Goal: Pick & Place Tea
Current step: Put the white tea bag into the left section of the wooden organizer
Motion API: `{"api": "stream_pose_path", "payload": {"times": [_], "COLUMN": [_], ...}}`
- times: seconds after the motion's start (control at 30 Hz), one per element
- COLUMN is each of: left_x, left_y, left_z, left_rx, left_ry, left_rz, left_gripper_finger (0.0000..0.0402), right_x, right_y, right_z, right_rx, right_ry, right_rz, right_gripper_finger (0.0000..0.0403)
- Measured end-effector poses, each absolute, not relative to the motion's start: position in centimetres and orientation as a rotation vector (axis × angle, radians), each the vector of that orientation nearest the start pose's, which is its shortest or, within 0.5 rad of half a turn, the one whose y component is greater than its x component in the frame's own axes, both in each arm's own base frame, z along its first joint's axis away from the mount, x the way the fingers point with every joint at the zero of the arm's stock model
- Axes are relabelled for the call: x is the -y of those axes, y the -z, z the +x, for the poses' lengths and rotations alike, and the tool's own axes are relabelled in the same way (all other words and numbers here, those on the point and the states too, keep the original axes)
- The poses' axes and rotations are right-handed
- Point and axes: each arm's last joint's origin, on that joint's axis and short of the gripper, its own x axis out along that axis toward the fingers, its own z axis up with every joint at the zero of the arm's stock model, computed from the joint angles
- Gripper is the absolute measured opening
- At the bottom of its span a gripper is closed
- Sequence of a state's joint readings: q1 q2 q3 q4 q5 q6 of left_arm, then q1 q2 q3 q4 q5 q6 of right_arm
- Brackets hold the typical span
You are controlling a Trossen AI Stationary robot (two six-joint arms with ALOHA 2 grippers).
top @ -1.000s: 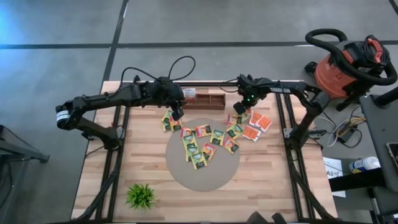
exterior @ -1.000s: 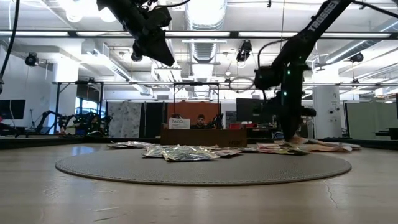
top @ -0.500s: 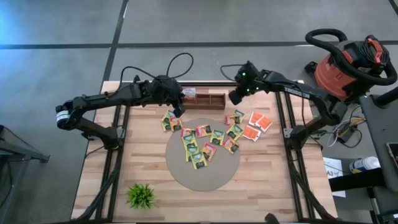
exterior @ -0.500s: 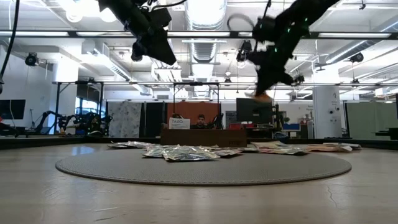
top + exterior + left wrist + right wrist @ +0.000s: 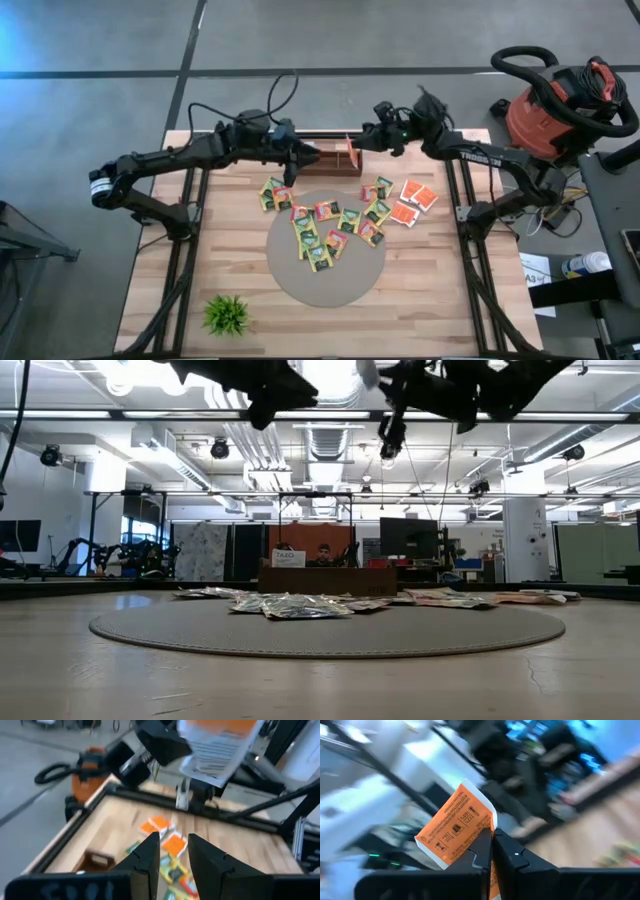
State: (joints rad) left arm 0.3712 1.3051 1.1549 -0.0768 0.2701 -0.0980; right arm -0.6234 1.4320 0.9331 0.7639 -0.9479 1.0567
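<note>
Wooden tabletop [image 5: 440, 290]; orange sachet [image 5: 457, 827] was clamped in right pincer [image 5: 491, 851] above the brown box [image 5: 335, 160]. Left pincer [image 5: 172, 851] was held apart nearby. Collision or thin-edge slip was judged possible.

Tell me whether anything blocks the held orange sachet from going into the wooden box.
Nothing visible does. The right gripper holds the orange sachet over the wooden box. The left gripper hovers over the box's other end, empty, and could crowd it.
</note>
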Motion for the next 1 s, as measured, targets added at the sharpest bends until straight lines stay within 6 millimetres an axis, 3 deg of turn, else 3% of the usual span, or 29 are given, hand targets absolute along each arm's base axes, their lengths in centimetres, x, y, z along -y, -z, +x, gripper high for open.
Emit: {"api": "stream_pose_path", "payload": {"times": [0.1, 0.2, 0.33, 0.5, 0.67, 0.77, 0.87, 1.0], "left_x": [-10.0, -10.0, -9.9, -10.0, -10.0, -10.1, -10.6, -11.3], "left_y": [-36.6, -37.2, -37.5, -36.5, -36.9, -37.3, -36.3, -34.4], "left_z": [27.9, 27.9, 27.9, 27.8, 26.6, 24.8, 22.7, 20.7], "left_rx": [-0.147, -0.088, -0.057, -0.150, -0.140, -0.079, -0.023, 0.147], "left_ry": [-0.102, -0.085, -0.072, -0.144, -0.272, -0.314, -0.350, -0.155], "left_rz": [-0.159, -0.182, -0.259, -0.290, -0.336, -0.441, -0.590, -0.851], "left_gripper_finger": [0.0096, 0.0096, 0.0096, 0.0096, 0.0096, 0.0096, 0.0096, 0.0096], "right_x": [15.6, 15.6, 16.1, 17.0, 16.9, 16.2, 15.3, 13.8], "right_y": [-32.4, -32.3, -31.8, -30.8, -31.5, -32.6, -34.0, -36.4], "right_z": [26.7, 27.2, 27.8, 28.4, 29.2, 30.0, 30.8, 31.8], "right_rx": [0.084, 0.155, 0.236, 0.207, 0.195, 0.153, 0.072, -0.006], "right_ry": [-0.466, -0.422, -0.240, 0.057, 0.295, 0.372, 0.420, 0.426], "right_rz": [0.878, 0.917, 0.869, 0.770, 0.577, 0.415, 0.238, -0.025], "right_gripper_finger": [0.0008, 0.0008, 0.0008, 0.0008, 0.0008, 0.0008, 0.0008, 0.0008]}}
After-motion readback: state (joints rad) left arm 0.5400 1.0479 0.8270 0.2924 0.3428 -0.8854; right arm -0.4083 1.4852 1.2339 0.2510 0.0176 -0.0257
